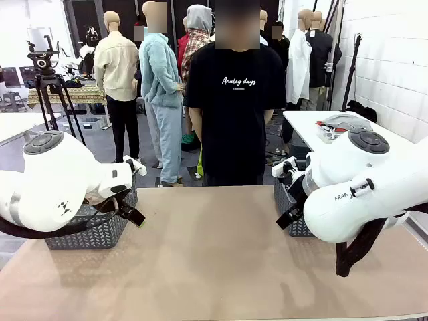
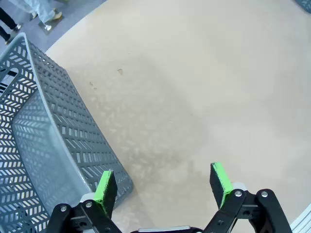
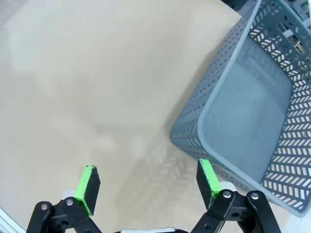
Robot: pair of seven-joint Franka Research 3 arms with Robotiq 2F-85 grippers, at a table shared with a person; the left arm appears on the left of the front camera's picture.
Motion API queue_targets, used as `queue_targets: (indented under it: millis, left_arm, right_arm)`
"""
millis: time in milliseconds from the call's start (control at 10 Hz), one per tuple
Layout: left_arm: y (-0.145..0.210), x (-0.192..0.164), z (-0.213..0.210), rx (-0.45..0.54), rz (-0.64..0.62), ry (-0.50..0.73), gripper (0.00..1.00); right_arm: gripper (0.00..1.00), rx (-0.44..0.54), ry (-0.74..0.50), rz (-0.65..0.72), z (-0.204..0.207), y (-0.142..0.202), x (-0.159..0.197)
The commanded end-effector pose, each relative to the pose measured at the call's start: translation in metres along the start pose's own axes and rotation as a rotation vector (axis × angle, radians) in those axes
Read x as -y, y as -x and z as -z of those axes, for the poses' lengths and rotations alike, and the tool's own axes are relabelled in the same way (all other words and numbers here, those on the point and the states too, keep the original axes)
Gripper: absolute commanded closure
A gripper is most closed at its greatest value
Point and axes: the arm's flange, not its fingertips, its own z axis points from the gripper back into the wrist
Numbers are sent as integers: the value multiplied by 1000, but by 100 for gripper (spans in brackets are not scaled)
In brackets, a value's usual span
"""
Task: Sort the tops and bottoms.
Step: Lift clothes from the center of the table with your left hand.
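The tops and bottoms are out of view. My left gripper (image 2: 163, 182) hangs open over bare beige tabletop, its left green pad (image 2: 105, 187) just above the corner of a grey lattice basket (image 2: 48, 126). My right gripper (image 3: 148, 182) is also open above the table, nothing between its fingers, with a second grey basket (image 3: 252, 116) close beside its right pad (image 3: 206, 175). What shows of both baskets' insides holds nothing. In the front view the left arm (image 1: 53, 184) and right arm (image 1: 361, 187) are folded in front of their baskets.
The left basket (image 1: 87, 234) stands at the table's left edge, the right basket (image 1: 294, 226) at its right. A person in a black T-shirt (image 1: 234, 93) stands at the far edge. The table (image 1: 207, 254) stretches bare between the arms.
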Motion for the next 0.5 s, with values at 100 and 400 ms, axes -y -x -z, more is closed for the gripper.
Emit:
queue_targets:
  millis: [100, 400]
  left_arm:
    - [-6, -3, -5, 20, -4, -7, 0]
    - [-6, -3, -5, 20, -4, -7, 0]
  right_arm:
    - [0, 0, 0, 0, 0, 0, 0]
    - [0, 0, 0, 0, 0, 0, 0]
